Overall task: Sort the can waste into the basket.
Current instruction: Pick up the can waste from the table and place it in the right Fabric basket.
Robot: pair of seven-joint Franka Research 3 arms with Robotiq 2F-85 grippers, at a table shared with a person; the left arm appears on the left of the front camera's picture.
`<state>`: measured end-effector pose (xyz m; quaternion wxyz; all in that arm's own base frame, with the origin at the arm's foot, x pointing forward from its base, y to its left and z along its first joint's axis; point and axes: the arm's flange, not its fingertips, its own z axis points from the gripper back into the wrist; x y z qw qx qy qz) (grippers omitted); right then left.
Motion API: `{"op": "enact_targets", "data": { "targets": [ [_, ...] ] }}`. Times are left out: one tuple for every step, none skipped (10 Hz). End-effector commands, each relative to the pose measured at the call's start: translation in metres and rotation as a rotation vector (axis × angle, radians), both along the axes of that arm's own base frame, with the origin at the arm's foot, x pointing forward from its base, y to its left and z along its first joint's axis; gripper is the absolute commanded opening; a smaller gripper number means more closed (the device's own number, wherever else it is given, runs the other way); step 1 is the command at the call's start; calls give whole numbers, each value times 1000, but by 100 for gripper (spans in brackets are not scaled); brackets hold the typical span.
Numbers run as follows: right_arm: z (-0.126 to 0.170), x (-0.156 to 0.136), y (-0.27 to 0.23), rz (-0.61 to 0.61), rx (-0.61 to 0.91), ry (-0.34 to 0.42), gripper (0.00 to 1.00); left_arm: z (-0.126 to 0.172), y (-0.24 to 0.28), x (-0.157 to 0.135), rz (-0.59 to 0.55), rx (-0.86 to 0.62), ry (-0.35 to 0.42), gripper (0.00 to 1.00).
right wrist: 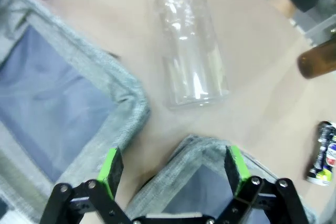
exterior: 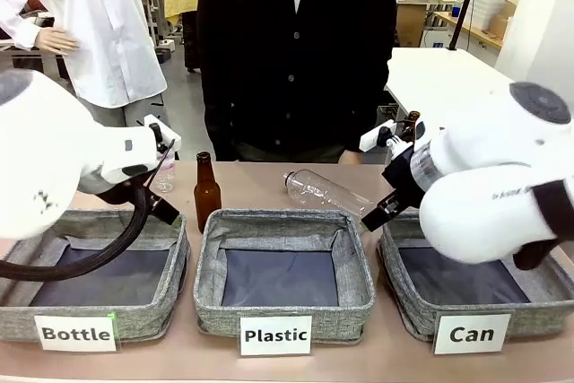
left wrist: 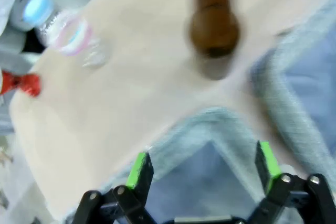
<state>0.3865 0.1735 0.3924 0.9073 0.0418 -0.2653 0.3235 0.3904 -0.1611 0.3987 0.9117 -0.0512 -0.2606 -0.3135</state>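
Three grey baskets line the near edge of the desk [exterior: 260, 177]: the Bottle basket [exterior: 175, 257] left, the Plastic basket [exterior: 359, 280] middle, the Can basket [exterior: 401, 291] right. The left tool [left wrist: 203, 167] hangs spread over a corner of the Bottle basket. The right tool [right wrist: 173, 166] hangs spread over the Can basket's far left corner. A clear bottle [exterior: 327, 193] lies beyond the Plastic basket. The dark crushed can [right wrist: 324, 153] lies on the desk outside the Can basket, near a brown bottle [right wrist: 320, 59].
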Motion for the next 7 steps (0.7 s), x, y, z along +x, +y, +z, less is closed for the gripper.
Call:
{"op": "enact_targets", "data": {
  "targets": [
    [82, -31, -49, -64, 133, 130, 100, 80, 33, -55, -159, -141, 145, 100],
    [112, -53, -75, -124, 198, 180, 100, 103, 48, -81, -182, -220, 179, 100],
    [132, -76, -113, -174, 288, 213, 100, 118, 76, -108, -216, -334, 177, 100],
    [140, -94, -153, -151, 422, 239, 100, 125, 109, -125, -187, -389, 143, 100],
    [140, -110, -197, -168, 560, 255, 100, 127, 155, -136, -115, -453, 111, 100],
    [130, -126, -240, -219, 690, 259, 100, 125, 208, -139, -16, -577, 91, 100],
    [115, -139, -278, -284, 815, 253, 100, 116, 263, -153, 109, -719, 51, 100]
  ]
}}
